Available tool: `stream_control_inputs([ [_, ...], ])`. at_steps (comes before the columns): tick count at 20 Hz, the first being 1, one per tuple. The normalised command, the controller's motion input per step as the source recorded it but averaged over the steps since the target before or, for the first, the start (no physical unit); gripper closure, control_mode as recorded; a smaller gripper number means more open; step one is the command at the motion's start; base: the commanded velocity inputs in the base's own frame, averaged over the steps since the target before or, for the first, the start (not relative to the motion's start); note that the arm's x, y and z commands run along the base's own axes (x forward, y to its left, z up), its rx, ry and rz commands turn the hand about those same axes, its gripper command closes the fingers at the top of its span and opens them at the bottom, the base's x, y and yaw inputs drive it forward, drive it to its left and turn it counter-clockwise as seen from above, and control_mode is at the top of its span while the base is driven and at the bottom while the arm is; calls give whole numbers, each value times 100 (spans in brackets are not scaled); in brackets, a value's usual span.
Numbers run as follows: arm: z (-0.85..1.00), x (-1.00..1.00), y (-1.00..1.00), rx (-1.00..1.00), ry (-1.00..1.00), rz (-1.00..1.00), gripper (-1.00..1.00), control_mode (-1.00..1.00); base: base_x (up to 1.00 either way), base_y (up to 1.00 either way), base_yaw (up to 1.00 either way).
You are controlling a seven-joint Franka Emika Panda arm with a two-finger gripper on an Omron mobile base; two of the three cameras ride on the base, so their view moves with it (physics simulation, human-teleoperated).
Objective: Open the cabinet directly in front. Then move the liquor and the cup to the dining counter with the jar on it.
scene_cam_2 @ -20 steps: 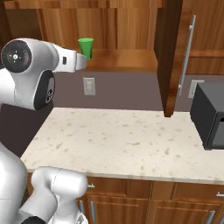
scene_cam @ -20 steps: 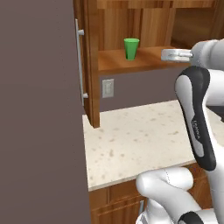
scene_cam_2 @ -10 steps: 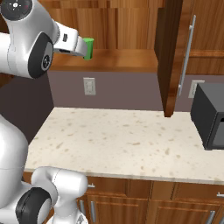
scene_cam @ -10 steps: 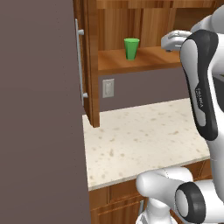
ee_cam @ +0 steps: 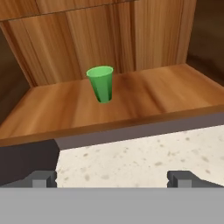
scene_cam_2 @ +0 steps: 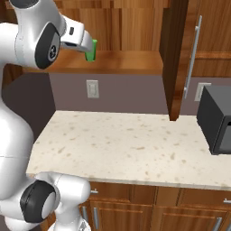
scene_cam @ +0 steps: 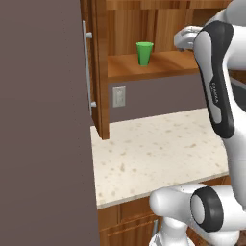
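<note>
1. Hand view has the cup (ee_cam: 101, 84) standing upright near the middle of the cabinet (ee_cam: 131, 39) shelf, alone on the bare wood, well back from the front edge.
2. Both cabinet doors hang open: the left door (scene_cam: 98, 72) with its bar handle (scene_cam: 88, 69), and the right door (scene_cam_2: 173, 54) with its handle (scene_cam_2: 191, 56). No bottle can be seen on the visible shelf.
3. Just short of the shelf front is the gripper (ee_cam: 113, 178), its two fingertips (ee_cam: 41, 178) spread wide at the bottom of the hand view, released and holding nothing, with the cup well ahead of it.
4. Below lies the speckled countertop (scene_cam_2: 135, 149) with a wall outlet (scene_cam_2: 92, 88) behind it and a black microwave (scene_cam_2: 219, 119) at its right end.
5. Likely risks:
   - The cup is light and tapered, so a fingertip nudging it on approach could tip it or push it deeper.
   - Coming in low could catch the shelf lip.
   - The arm sits close to the open door edges, so a wide swing on the way out might strike one.
</note>
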Motion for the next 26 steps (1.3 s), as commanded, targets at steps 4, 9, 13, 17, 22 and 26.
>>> stream_control_inputs([
  [4,0,62,0,0,0,0,-100,-100,0,0,0],
  [9,0,76,0,0,0,0,-100,-100,0,0,0],
  [13,-4,73,0,0,0,0,-100,-100,0,0,0],
  [17,-16,62,0,0,0,0,-100,-100,0,0,0],
  [22,-13,52,0,0,0,0,-100,-100,0,0,0],
  [26,-8,59,0,0,0,0,-100,-100,0,0,0],
])
